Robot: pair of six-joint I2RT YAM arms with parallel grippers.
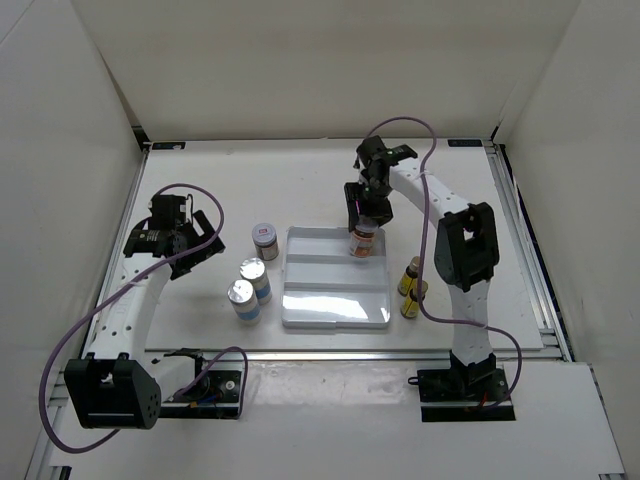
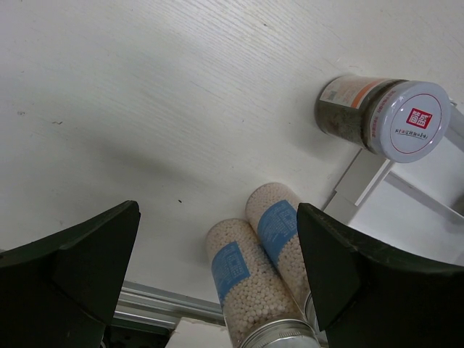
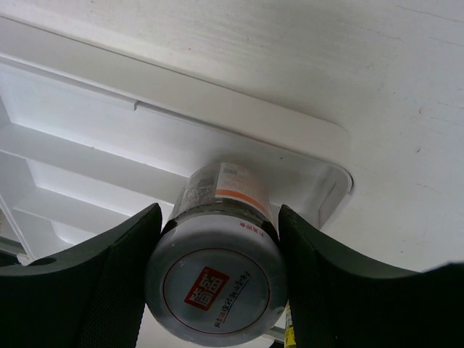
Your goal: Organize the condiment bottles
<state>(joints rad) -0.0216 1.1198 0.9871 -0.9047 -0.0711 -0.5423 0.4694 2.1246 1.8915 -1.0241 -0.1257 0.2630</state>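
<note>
White table (image 1: 250, 180), white walls (image 1: 300, 60) on three sides. At tray's (image 1: 335, 312) far-right corner, jar (image 3: 221, 203) pinched by right gripper (image 3: 217, 283); left gripper (image 2: 217, 275) spread wide near cylinders (image 1: 250, 290). Left of tray: other jar (image 1: 265, 238); right: yellow bottles (image 1: 410, 288).

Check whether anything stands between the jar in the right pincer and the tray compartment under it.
Nothing visible does. The right pincer grips the jar by its lid, directly over the far right corner of the tray. No other bottle shows in the compartment beneath the jar.
</note>
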